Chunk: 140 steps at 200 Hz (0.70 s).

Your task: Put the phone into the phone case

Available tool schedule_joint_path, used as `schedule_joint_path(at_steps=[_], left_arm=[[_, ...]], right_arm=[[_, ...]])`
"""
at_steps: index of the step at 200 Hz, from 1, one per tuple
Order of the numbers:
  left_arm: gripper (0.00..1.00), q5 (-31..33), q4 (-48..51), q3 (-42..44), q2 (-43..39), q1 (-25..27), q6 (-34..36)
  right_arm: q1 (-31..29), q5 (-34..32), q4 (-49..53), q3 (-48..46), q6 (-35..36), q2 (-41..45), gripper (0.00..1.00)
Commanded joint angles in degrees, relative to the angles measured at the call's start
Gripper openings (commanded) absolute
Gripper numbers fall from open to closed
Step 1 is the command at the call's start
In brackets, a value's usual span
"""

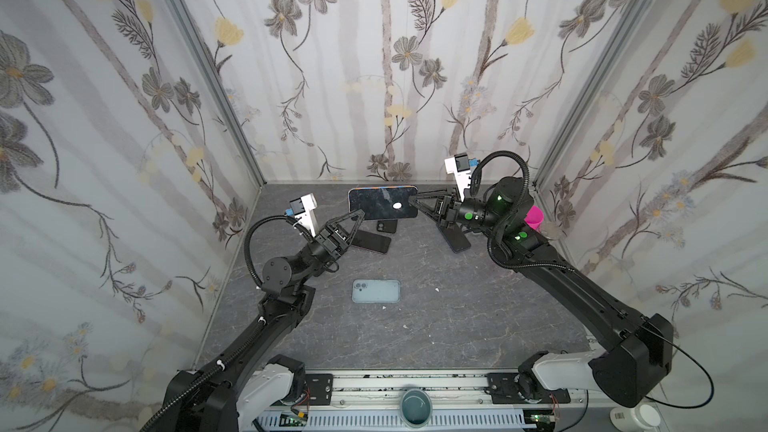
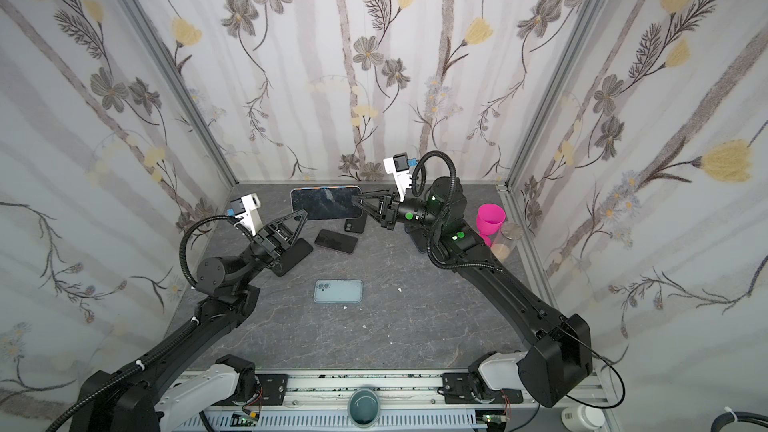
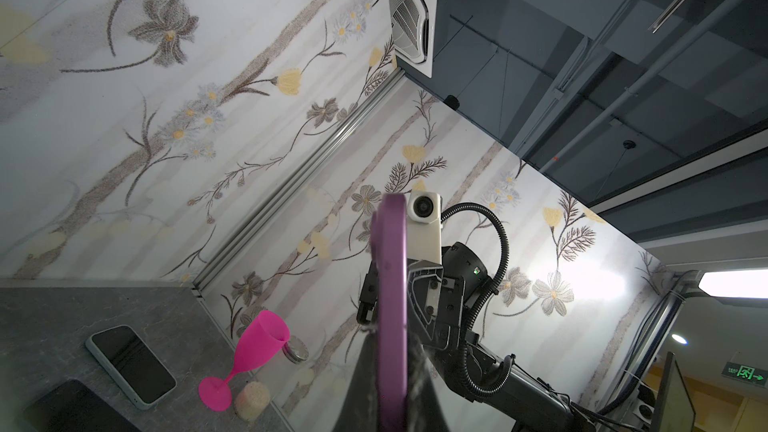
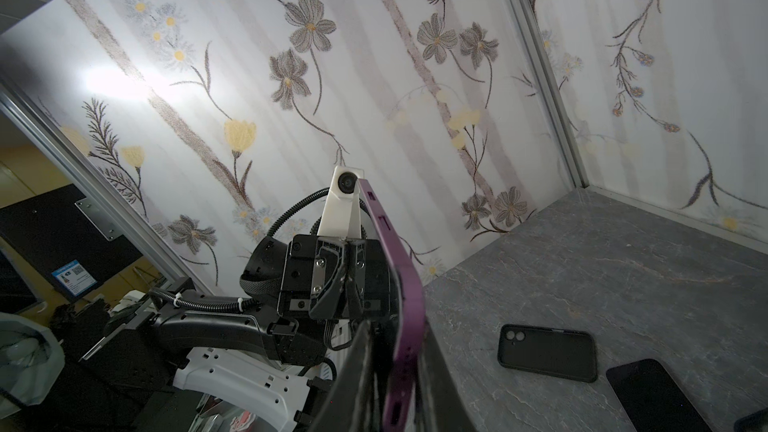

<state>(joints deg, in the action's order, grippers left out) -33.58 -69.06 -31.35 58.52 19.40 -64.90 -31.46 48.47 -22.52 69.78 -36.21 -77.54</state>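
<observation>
purple phone held in the air between two claws

the purple phone [image 1: 382, 208] hangs clear of the bench [image 1: 457, 326], probably so it can be re-gripped before going to the pale phone case [image 1: 376, 290] lying flat below. the left claw [image 1: 357, 218] pinches one end tight. the right claw [image 1: 413, 201] flanks the other end, but its grip cannot be told.

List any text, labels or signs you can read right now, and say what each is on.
No text is readable.
Green exit sign: running figure and arrow only, no letters legible.
Ceiling vent: corner brand mark, too small to read.
Blue poster: QR code, print blurred.
White bottle: barcode label, too small to read.
Purple phone: no marking shows.
</observation>
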Motion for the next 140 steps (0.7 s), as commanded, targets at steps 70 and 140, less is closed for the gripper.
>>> schedule_joint_path(at_steps=[70,140], left_arm=[[0.0,2.47,0.02,0.08,-0.77,0.05,1.51],[0.6,12.05,14.13,0.84,-4.98,-0.04,8.34]], right_arm=[[-0.33,4.02,-4.53,0.62,-0.77,0.7,0.0],[1.37,-3.25,-0.96,0.23,-0.23,2.71,0.0]])
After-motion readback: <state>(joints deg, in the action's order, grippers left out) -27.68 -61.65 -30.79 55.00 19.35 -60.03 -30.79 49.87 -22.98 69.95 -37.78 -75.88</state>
